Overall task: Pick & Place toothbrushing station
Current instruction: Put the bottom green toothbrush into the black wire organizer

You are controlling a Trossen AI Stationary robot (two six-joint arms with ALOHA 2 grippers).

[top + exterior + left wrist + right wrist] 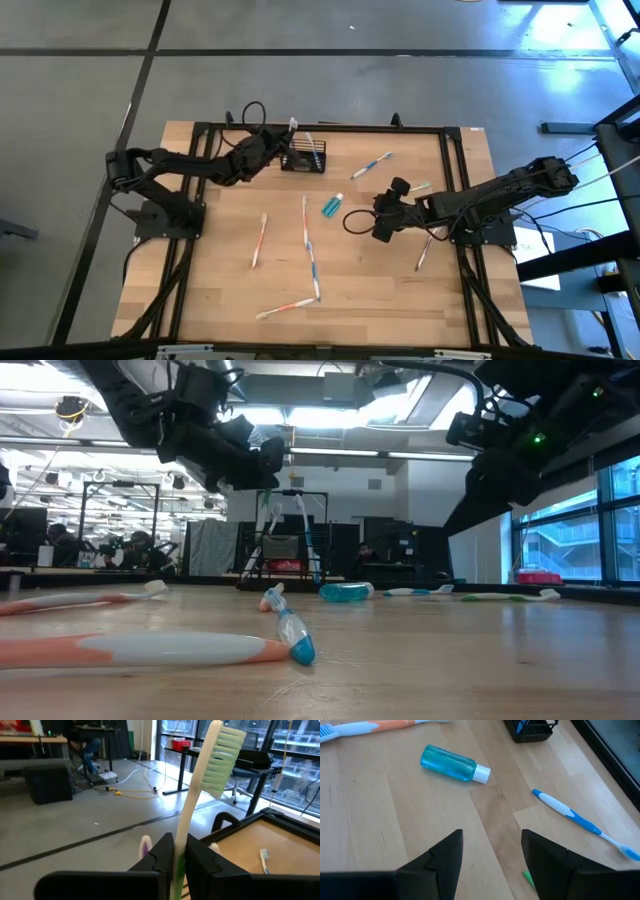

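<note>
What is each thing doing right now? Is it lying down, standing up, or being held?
Left gripper: shut on green toothbrush, beside the basket.
Green toothbrush: held upright, bristles up.
Basket: standing on table, toothbrushes upright in it.
Teal tube: lying on its side, cap on.
Blue toothbrush: lying flat.
Right gripper: open, holding nothing, above the table.

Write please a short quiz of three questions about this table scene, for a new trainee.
1. True or false: the left tool holds a toothbrush with green bristles.
2. Where does the teal tube lie: inside the wire basket or flat on the table?
3. Is the right tool open or shut?

Key:
1. True.
2. Flat on the table, apart from the basket.
3. Open, with nothing between its fingers.
</note>
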